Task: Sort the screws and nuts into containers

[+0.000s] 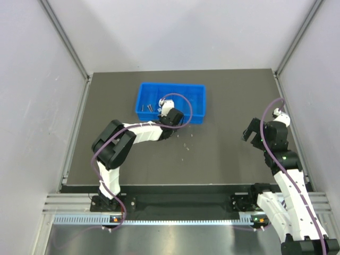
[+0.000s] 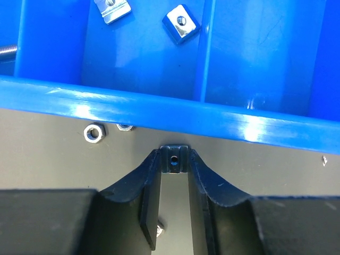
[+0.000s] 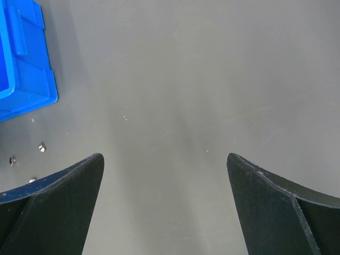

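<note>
At the centre of the left wrist view, the left claw (image 2: pixel 174 154) pinched shut on a small square nut (image 2: pixel 175 168) with a hole through its face. Held just short of the near wall of the blue tray (image 2: pixel 239 127), above the dark table (image 2: pixel 276 175). Beyond that wall, in the compartment at top centre, two shiny square nuts (image 2: pixel 181 22) lying flat, apart from each other. At the far left edge, in the neighbouring compartment, the threaded end of a screw (image 2: pixel 5 50). On the table at centre left, a loose hex nut (image 2: pixel 94 133) just beside the wall; next to it a second piece half hidden under the rim, possibly another of the same.

In the top view, left arm stretched to the tray's near edge at mid-frame; right arm far over at the right edge, well apart from the tray.

In the right wrist view, the right claw (image 3: pixel 164 158) spread wide over the table. Tray corner at upper left; three tiny pieces (image 3: pixel 42 147) at lower left, near that corner.
</note>
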Robot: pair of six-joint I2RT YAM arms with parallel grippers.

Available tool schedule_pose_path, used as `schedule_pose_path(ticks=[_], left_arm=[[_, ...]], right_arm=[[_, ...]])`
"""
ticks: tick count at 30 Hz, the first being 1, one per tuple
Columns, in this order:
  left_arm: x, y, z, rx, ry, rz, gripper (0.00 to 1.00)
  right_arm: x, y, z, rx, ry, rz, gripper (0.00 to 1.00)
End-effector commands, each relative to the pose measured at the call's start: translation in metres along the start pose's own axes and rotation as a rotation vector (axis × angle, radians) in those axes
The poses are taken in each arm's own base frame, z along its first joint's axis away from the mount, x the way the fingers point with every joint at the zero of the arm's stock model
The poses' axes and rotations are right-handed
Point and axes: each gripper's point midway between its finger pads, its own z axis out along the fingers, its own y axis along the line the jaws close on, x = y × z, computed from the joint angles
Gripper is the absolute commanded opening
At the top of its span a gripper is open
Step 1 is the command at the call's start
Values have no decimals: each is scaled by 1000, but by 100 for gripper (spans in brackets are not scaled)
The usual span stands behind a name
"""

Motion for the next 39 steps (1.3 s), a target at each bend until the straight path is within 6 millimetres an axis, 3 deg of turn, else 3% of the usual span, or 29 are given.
schedule_pose_path(ticks=[1,8,15,20,24,26,32,39], left_arm=[[29,16,2,-65,94,54,25],[13,18,-9,-59,51,27,13],[-34,21,-51,3,-65,-34,11],[-57,25,-68,11,-116,-52,11],[-92,30,-79,6,-199,-60,11],[-110,35,-76,-2,-229,-67,12],[-151,18,-55,33,-262,-61,12],[-150,3,-16,20,-236,-50,13]], right_arm=[[-15,6,0,-18,-59,0,100],[-15,5,-1,-17,-60,0,100],[-14,5,1,-16,-57,1,100],[-14,5,0,-17,-58,2,100],[-14,5,0,-17,-60,1,100],[-14,6,1,-19,-56,-1,100],[-13,4,1,-11,-54,0,100],[-14,4,1,-5,-52,-1,100]])
